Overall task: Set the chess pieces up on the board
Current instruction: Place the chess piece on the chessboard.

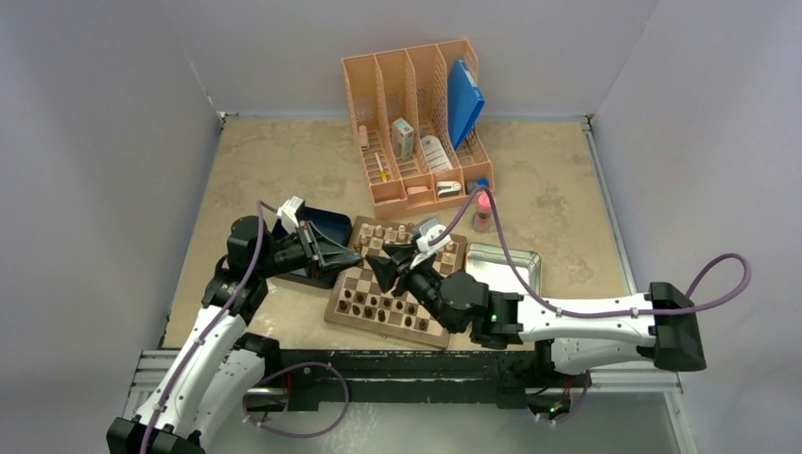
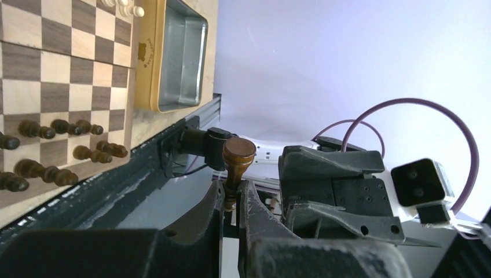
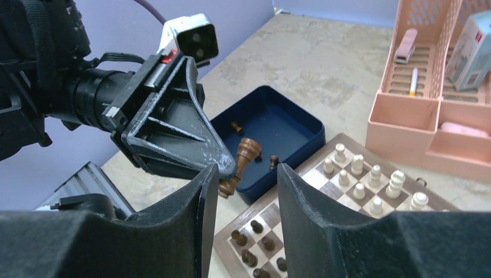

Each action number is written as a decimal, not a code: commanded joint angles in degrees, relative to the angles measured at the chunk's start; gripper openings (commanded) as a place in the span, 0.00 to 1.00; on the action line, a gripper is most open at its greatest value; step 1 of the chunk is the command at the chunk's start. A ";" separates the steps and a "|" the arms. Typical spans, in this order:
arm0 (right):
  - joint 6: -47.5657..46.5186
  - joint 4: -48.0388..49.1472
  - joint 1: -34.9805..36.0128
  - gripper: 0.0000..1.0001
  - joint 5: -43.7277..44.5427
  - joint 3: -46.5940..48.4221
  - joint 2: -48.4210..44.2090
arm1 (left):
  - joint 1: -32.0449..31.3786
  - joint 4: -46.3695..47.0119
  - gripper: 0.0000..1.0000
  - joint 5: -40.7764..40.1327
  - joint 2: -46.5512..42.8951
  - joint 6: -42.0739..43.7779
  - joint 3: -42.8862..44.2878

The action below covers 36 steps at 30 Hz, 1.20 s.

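On the beige mottled tabletop (image 1: 284, 161) the checked wooden chessboard (image 1: 333, 310) is laid. One dark brown wooden chess piece (image 3: 247, 152) is gripped by its neck in the closed left jaws, just off the board's left edge, base tilted upward. The right jaws are held open, facing it closely.

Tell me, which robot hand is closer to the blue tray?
Left. The left gripper holds a dark piece at the tray edge; the right gripper hovers over the board.

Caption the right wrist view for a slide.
Left gripper holds a dark chess piece before the open right gripper, blue tray behind.
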 commanded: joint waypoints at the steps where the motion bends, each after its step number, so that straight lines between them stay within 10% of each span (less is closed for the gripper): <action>1: -10.01 11.43 0.58 0.45 -0.88 0.15 1.26 | -0.19 3.71 0.00 1.66 -0.62 -7.79 0.07; 36: -5.71 12.18 2.44 0.44 -0.02 1.03 4.58 | -0.19 3.01 0.00 2.81 -0.26 -14.43 -0.43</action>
